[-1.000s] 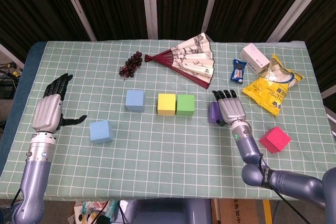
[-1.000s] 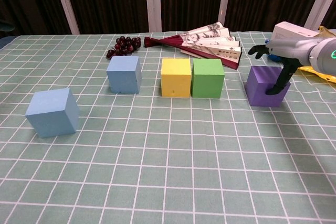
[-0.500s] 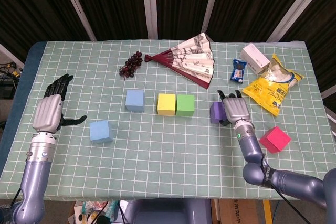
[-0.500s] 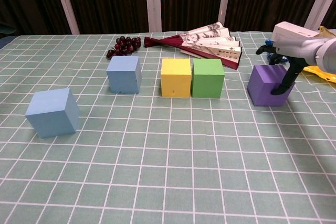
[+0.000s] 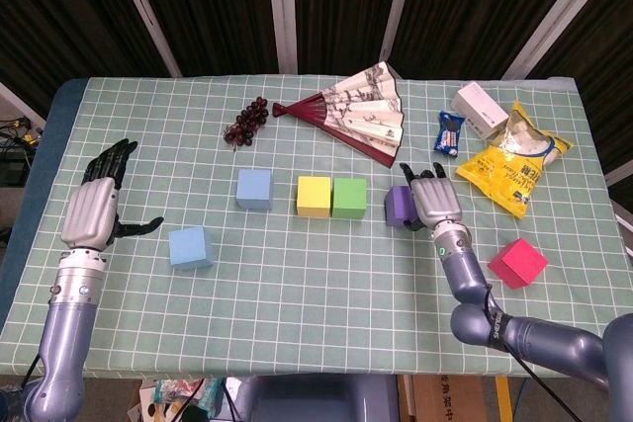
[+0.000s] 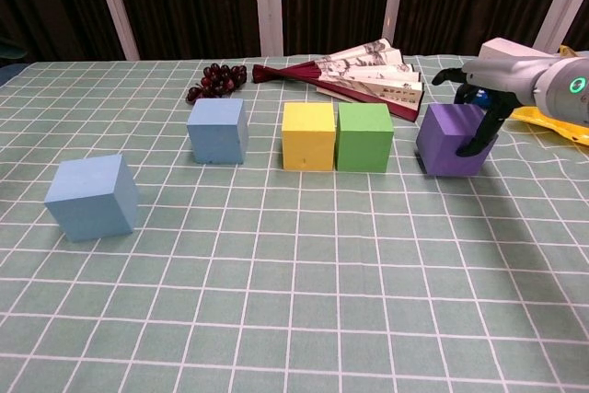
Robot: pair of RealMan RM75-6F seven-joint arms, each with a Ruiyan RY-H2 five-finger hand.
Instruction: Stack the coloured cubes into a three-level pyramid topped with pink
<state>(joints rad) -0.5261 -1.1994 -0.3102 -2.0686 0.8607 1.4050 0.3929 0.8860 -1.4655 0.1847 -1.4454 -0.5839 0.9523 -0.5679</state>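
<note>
purple cube (image 6: 448,140) held just off the bench (image 5: 297,284), just right of the green cube (image 6: 364,136) with a narrow gap between them; it is slightly turned, and in the chest view its near left bottom edge looks a little raised. right hand (image 5: 435,201) against the cube's right side, with the thumb down its near face and fingers reaching over the top: the hand grips the cube. green cube touching the yellow cube (image 6: 308,135) on its left, the two side by side in a row. blue cube (image 6: 218,130) a short gap left of the yellow one, on the same line. second blue cube (image 6: 92,196) apart from the row, nearer the front edge and further left. pink cube (image 5: 517,263) alone near the right front of the bench, right of the right forearm, well apart from the row. left hand (image 5: 94,207) over the left part of the bench, left of the second blue cube, fingers spread and holding nothing. behind the row: a bunch of dark grapes (image 5: 246,121), an opened folding fan (image 5: 358,111), a small blue packet (image 5: 450,132), a white box (image 5: 480,110) and a yellow snack bag (image 5: 513,160) at the right rear. the bench carries a green cloth with a white grid.
</note>
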